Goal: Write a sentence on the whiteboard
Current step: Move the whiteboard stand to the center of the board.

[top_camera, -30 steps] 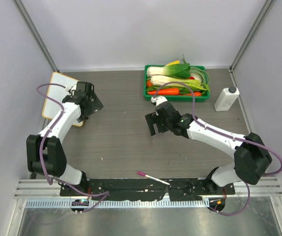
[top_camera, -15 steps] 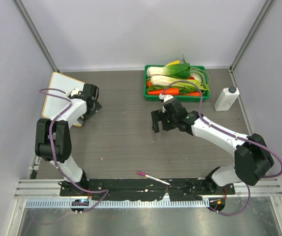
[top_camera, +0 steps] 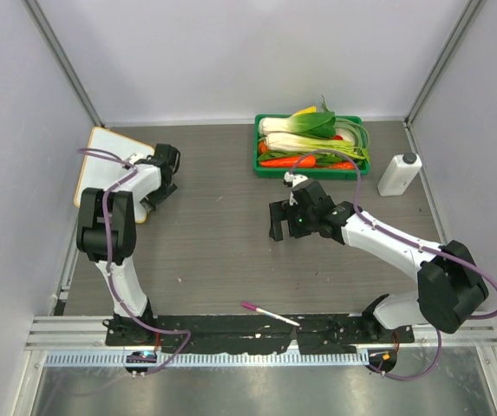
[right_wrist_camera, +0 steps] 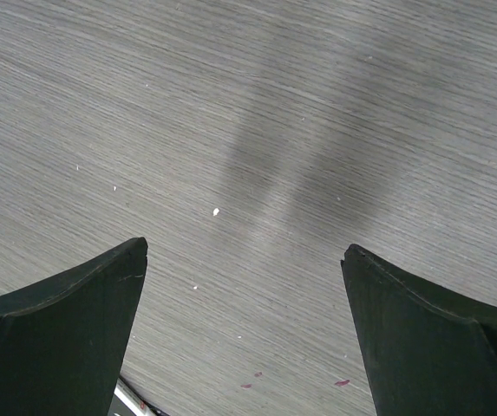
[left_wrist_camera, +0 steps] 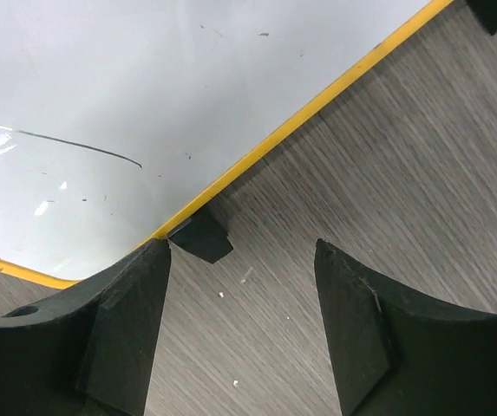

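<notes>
The whiteboard (top_camera: 101, 149) lies at the far left corner of the tabletop (top_camera: 213, 251). Its white face shows only a thin dark curved line (left_wrist_camera: 75, 143) and a few specks, and no word can be read. The left gripper (left_wrist_camera: 239, 260) hangs over the board's yellow-orange rim with jaws parted, and a black clip foot (left_wrist_camera: 200, 238) shows between them. The right gripper (right_wrist_camera: 244, 251) stands wide open over the wood-grain middle of the tabletop. A pink marker (top_camera: 270, 314) lies at the near edge.

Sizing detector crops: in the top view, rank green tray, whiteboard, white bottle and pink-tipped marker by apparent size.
1. green tray and whiteboard: too close to rank, since the left arm covers part of the board.
2. white bottle
3. pink-tipped marker: longer than the bottle but far thinner.
</notes>
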You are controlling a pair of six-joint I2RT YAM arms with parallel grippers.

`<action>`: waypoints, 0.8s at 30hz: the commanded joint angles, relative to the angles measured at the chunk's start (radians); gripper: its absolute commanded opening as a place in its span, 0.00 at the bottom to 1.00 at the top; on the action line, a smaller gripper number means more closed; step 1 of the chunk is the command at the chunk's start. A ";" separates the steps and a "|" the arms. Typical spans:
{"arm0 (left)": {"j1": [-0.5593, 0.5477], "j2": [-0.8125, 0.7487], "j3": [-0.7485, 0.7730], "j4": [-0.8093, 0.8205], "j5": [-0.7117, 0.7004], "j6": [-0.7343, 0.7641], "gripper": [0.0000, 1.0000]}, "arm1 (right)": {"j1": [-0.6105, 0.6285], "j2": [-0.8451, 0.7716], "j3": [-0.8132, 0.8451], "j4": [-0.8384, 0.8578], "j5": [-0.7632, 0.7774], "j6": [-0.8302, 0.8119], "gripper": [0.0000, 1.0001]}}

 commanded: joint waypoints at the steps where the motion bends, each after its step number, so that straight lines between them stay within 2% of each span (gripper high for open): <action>1: 0.014 0.025 0.032 -0.028 -0.050 -0.040 0.69 | 0.001 -0.036 -0.005 0.029 0.000 0.004 0.99; 7: 0.016 0.001 -0.019 -0.011 -0.056 -0.032 0.56 | -0.002 -0.019 -0.008 0.029 0.005 -0.006 0.99; 11: 0.019 0.004 -0.036 -0.010 -0.050 -0.023 0.28 | -0.004 -0.007 -0.005 0.033 0.000 -0.013 0.99; 13: 0.019 0.012 -0.036 -0.019 -0.045 -0.020 0.17 | -0.004 -0.005 -0.002 0.032 -0.002 -0.014 0.99; 15: 0.019 0.016 -0.040 -0.030 -0.039 -0.017 0.10 | -0.004 -0.008 -0.002 0.032 0.000 -0.016 0.99; 19: 0.017 0.004 -0.070 -0.025 -0.025 0.003 0.00 | -0.005 -0.016 -0.006 0.030 0.008 -0.017 0.99; 24: 0.014 -0.048 -0.157 0.016 -0.025 0.003 0.00 | -0.005 -0.011 -0.005 0.029 0.011 -0.017 0.99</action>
